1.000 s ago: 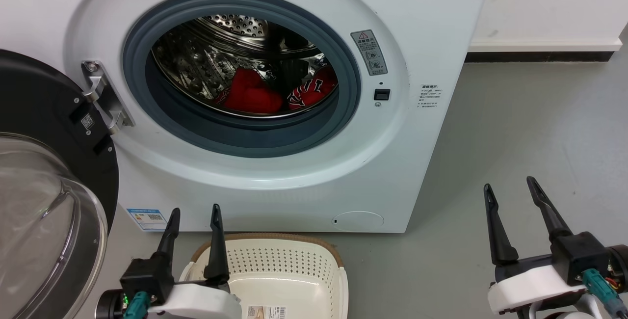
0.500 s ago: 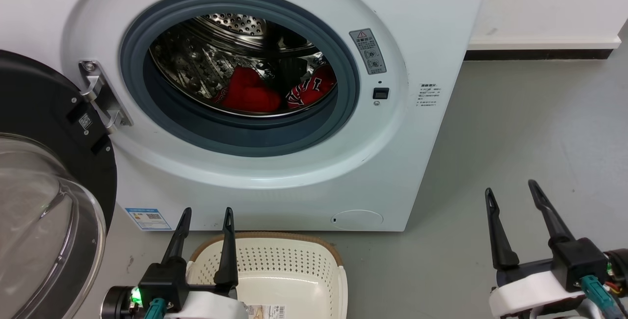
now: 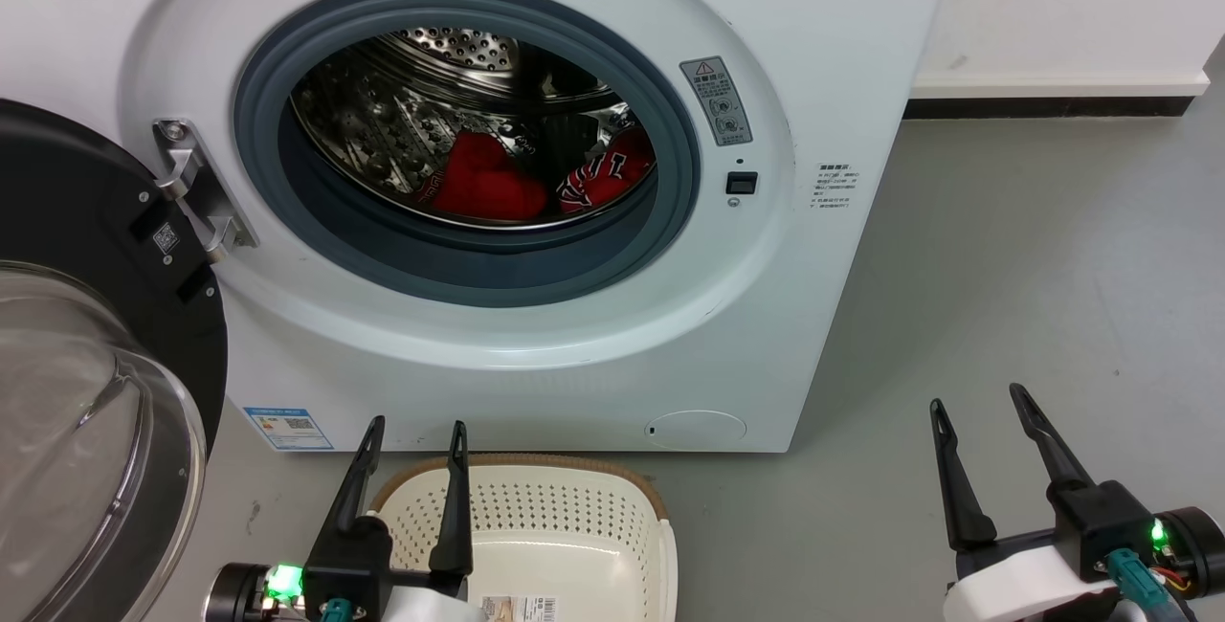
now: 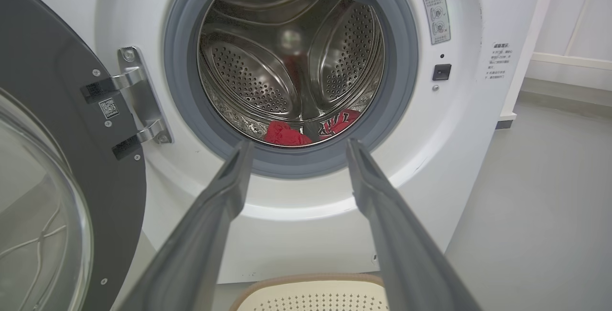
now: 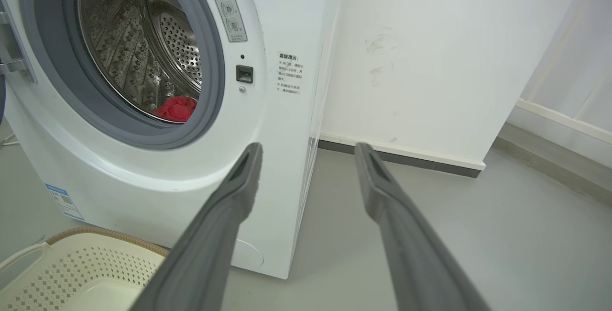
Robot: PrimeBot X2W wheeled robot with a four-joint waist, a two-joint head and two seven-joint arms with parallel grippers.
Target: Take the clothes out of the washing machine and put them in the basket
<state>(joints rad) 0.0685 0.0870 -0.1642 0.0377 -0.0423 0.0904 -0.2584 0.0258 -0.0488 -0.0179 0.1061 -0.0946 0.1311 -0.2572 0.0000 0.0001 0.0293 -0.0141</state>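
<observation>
Here, from the head, the clothes (image 3: 493,184) lie low inside the washer (image 3: 574,383); the basket (image 3: 536,507) stands on the floor (image 3: 1005,249) before it. The left gripper (image 3: 418,424) hovers over the basket, fingers apart, empty; the right gripper (image 3: 976,397), likewise apart, hangs well right. Left wrist: clothes seen beyond the parted fingertips. Right wrist: parted fingers over floor.

You had bright, even, diffuse room light in all three views; shadows on the floor (image 3: 1005,249) were soft and faint. The steel drum (image 4: 248,72) threw speckled highlights, and the glass door (image 3: 86,431) carried pale reflections. In your wrist views the near fingers (image 4: 201,244) looked soft, and the washing machine (image 5: 287,110) edge bowed from wide-angle distortion. A green indicator lamp glowed below the left gripper (image 3: 418,426).
</observation>
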